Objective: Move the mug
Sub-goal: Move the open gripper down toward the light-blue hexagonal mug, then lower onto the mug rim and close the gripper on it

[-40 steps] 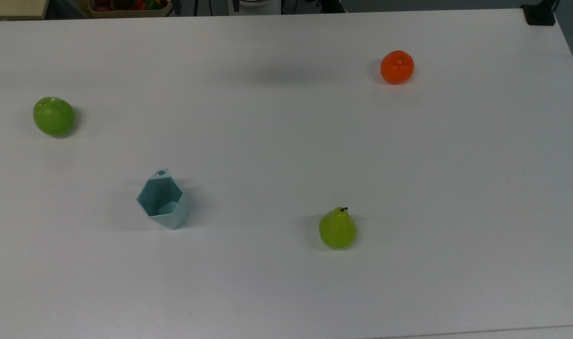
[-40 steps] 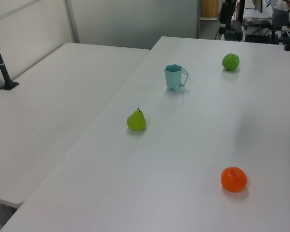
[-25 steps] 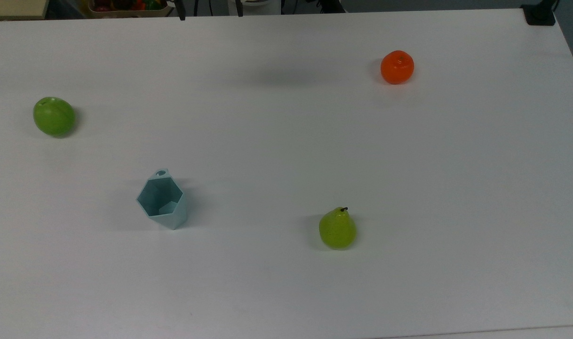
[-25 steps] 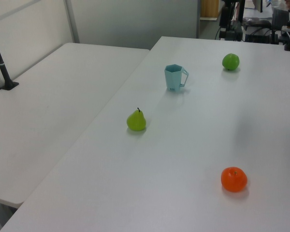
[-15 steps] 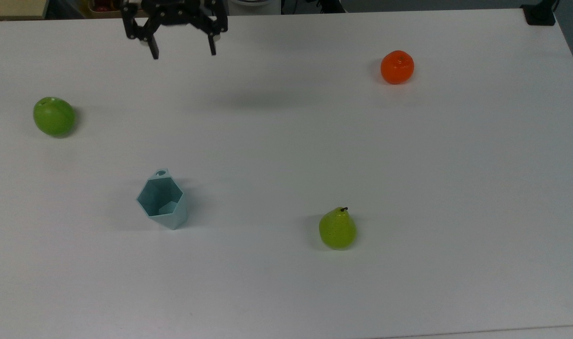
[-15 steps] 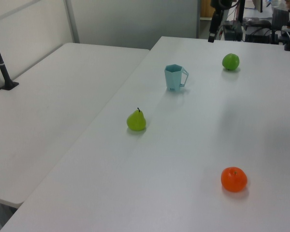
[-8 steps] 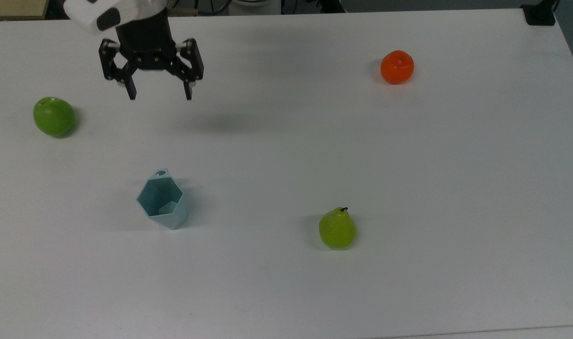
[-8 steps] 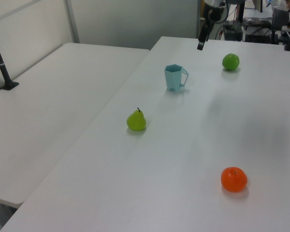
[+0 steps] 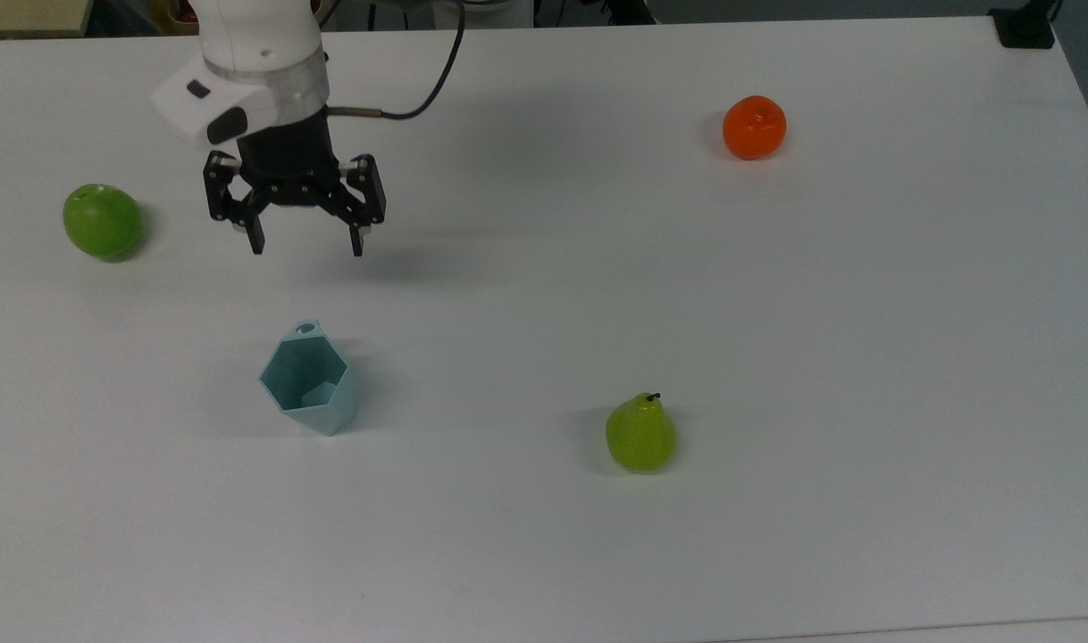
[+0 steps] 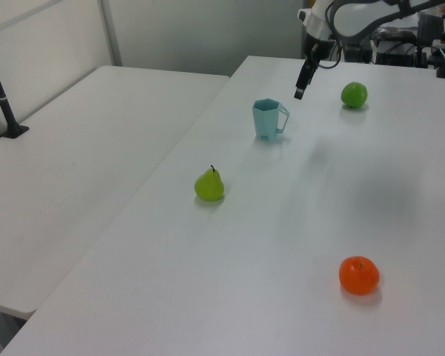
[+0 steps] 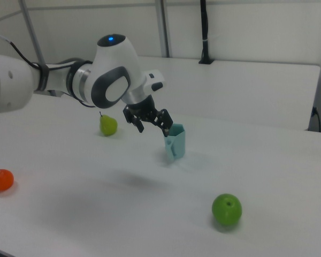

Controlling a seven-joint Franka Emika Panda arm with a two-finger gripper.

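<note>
Gripper [image 9: 307, 246] spread wide, pointing down, above mug [image 9: 310, 384].

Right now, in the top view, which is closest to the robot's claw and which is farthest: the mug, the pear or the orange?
From the gripper:
1. Mug, just below it in the top view.
2. Pear, lower right.
3. Orange, far right, near the table's back edge.

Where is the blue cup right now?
The mug stands upright on the white table, toward the top view's lower left, just below the open pincer, between the green apple and the pear.
</note>
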